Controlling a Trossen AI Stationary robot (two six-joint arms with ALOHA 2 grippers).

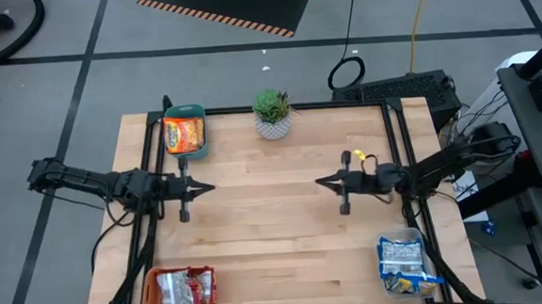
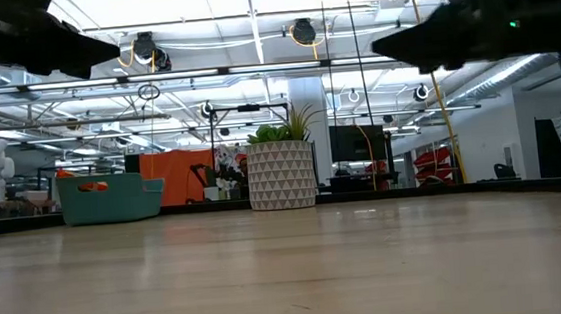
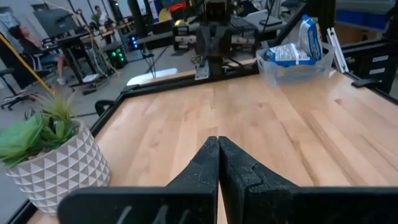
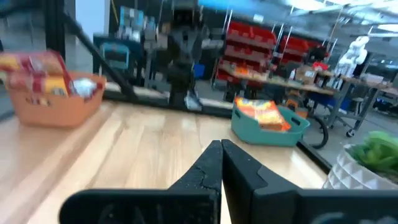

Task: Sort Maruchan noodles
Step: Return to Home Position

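We see wooden table (image 1: pixel 275 222). Potted plant (image 1: pixel 271 113) upright at far edge, mid-table. Teal bin (image 1: pixel 185 110) near it, on left, same edge. Orange bin (image 1: pixel 149 293) in near left corner, clear bin (image 1: pixel 403 232) in near right corner. We spot hazard-striped mat (image 1: pixel 225 9) on floor beyond.

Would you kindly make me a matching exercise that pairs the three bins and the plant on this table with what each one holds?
Column one:
1. teal bin
2. orange bin
3. clear bin
4. potted plant

Column two:
A. blue-and-yellow packets
B. green leaves, no packets
C. orange packets
D. silver-and-red packets

Pairs: 1-C, 2-D, 3-A, 4-B.
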